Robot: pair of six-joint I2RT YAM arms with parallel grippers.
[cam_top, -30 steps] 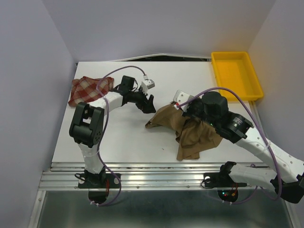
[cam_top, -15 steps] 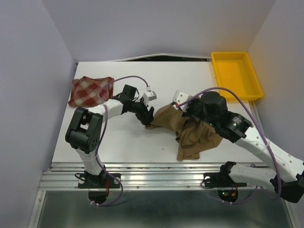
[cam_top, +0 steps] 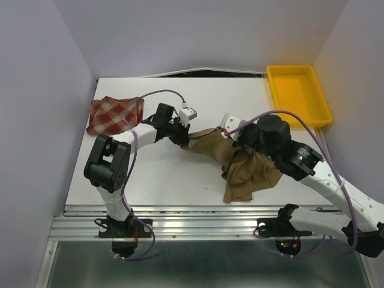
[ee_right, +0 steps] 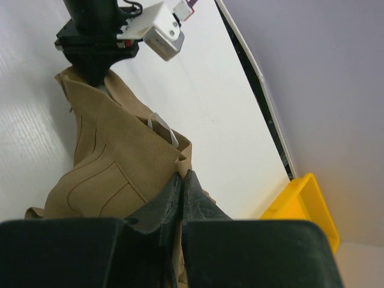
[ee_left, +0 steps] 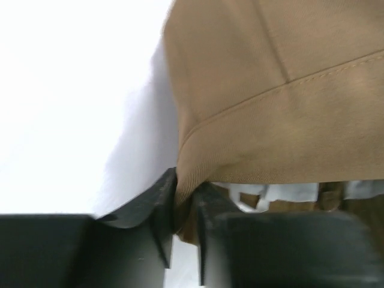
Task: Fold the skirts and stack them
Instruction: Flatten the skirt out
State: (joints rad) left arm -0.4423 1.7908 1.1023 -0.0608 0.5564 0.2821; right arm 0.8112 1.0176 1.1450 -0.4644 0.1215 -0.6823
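Observation:
The tan skirt (cam_top: 243,165) lies bunched at the table's middle right, held at two points. My left gripper (cam_top: 185,140) is shut on its left corner; in the left wrist view the hem fold (ee_left: 270,90) is pinched between the jaws of the left gripper (ee_left: 185,193). My right gripper (cam_top: 237,141) is shut on the skirt's upper edge; the right wrist view shows the right gripper (ee_right: 183,175) closed on the tan fabric (ee_right: 114,156), with a white label beside it. The plaid skirt (cam_top: 114,114) lies folded at the far left.
A yellow tray (cam_top: 298,68) stands at the far right corner and also shows as the tray (ee_right: 306,204) in the right wrist view. Grey walls close in the table on three sides. Purple cables loop over both arms.
My left gripper came down from open above the table onto the tan skirt's left corner and shut on it. The right arm has barely moved.

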